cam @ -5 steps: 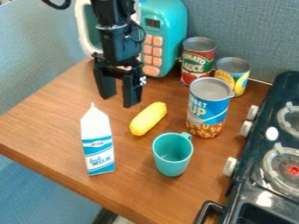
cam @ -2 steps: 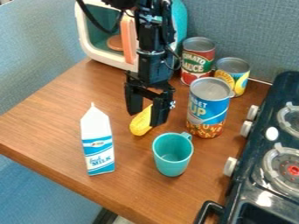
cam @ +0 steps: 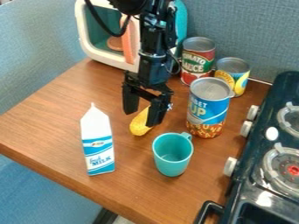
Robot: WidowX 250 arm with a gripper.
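The black gripper (cam: 143,114) hangs open over the yellow corn-like piece (cam: 139,124), with one finger in front of its right side and the other to its upper left. The yellow piece lies on the wooden counter, partly hidden by the gripper. To its lower left stands a milk carton (cam: 98,144), upright. A teal cup (cam: 173,158) stands upright in front and a little to the right. A large soup can (cam: 207,109) is just right of the gripper.
A tomato sauce can (cam: 197,61) and a smaller yellow-labelled can (cam: 232,75) stand at the back right. Behind the arm is a toy microwave (cam: 102,33). Along the right edge is a black stove (cam: 274,153) with knobs; the counter (cam: 46,118) extends left.
The gripper has come rightward from near the microwave to over the yellow piece, which it now partly covers. Since the middle frame it has shifted only slightly. The objects have stayed in place.
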